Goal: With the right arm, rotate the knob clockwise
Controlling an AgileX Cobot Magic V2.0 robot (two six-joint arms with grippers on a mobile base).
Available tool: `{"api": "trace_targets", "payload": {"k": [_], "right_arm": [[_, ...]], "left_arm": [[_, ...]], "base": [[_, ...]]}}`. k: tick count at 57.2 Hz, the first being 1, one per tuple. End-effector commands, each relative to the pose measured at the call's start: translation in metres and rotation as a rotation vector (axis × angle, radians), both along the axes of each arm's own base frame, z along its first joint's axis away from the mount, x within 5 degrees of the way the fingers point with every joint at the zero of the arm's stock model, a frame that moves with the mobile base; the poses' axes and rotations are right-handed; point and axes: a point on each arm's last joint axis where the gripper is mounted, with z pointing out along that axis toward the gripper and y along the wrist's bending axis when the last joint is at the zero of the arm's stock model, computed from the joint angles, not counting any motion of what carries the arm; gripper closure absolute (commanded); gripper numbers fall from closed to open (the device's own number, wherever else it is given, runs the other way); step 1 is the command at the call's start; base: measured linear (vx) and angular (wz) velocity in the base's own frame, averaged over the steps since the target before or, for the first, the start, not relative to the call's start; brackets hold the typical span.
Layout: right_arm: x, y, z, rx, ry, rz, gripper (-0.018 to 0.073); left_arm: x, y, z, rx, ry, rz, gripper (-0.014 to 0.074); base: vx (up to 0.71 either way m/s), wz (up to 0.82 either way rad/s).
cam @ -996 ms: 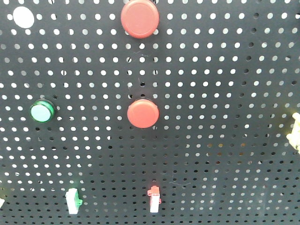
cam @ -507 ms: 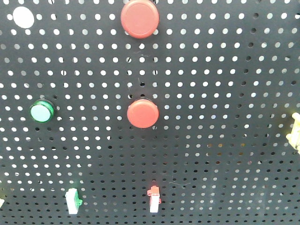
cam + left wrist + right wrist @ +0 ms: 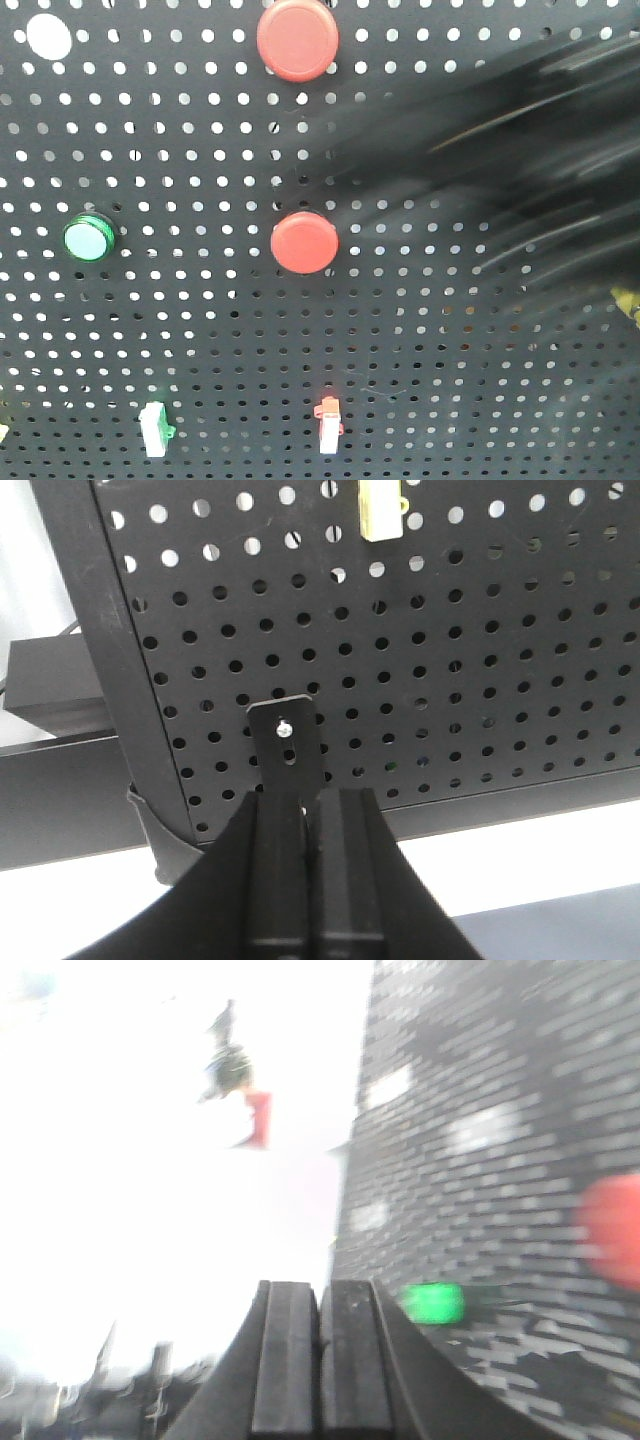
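The black pegboard (image 3: 180, 330) fills the front view. It carries two red round caps, one at the top (image 3: 298, 38) and one in the middle (image 3: 305, 242); I cannot tell which, if either, is the knob. The right arm (image 3: 530, 150) is a dark streaky blur over the board's upper right, apart from both caps. In the right wrist view my right gripper (image 3: 320, 1295) is shut on nothing, with a blurred green spot (image 3: 433, 1303) and a red spot (image 3: 612, 1228) on the board beyond it. My left gripper (image 3: 312, 800) is shut and empty below the board's lower edge.
A green round lamp (image 3: 89, 239) sits at the board's left. A white-green clip (image 3: 155, 430) and a white-red clip (image 3: 329, 425) hang low. A yellowish piece (image 3: 628, 300) shows at the right edge. A black bracket (image 3: 287, 742) stands just ahead of the left gripper.
The right arm has swept in from the right as a dark blur over the board's upper right, partly covering the yellowish piece. The caps, lamp and clips have not moved.
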Motion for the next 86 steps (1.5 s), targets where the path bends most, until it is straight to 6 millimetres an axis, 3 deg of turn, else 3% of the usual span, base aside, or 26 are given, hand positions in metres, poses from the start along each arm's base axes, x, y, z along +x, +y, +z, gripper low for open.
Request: {"api": "trace_targets", "payload": {"k": [1, 11, 28, 48, 59, 72, 86], "right_arm": [[-0.008, -0.001, 0.013, 0.014, -0.103, -0.075, 0.0564], [-0.005, -0.018, 0.007, -0.134, -0.131, -0.269, 0.0564], [-0.008, -0.081, 0.025, -0.200, -0.283, -0.706, 0.0564], [-0.051, -0.133, 0.051, -0.027, -0.439, -0.769, 0.0557], [-0.061, -0.144, 0.057, 0.018, -0.483, -0.773, 0.0552], [-0.048, -0.150, 0.055, -0.202, -0.652, -0.937, 0.0516], [-0.038, -0.144, 0.051, -0.262, -0.635, -0.961, 0.0342]], "left_arm": [[0.000, 0.000, -0.002, -0.014, -0.068, 0.002, 0.0603], [0.000, 0.000, -0.002, -0.014, -0.068, 0.002, 0.0603], [0.000, 0.000, -0.002, -0.014, -0.068, 0.002, 0.0603], [0.000, 0.000, -0.002, -0.014, -0.068, 0.002, 0.0603], [0.000, 0.000, -0.002, -0.014, -0.068, 0.002, 0.0603], [0.000, 0.000, -0.002, -0.014, -0.068, 0.002, 0.0603], [0.000, 0.000, -0.002, -0.014, -0.068, 0.002, 0.0603]], "base": [[0.00, 0.00], [0.00, 0.00], [0.00, 0.00], [0.00, 0.00], [0.00, 0.00], [0.00, 0.00], [0.00, 0.00]]}}
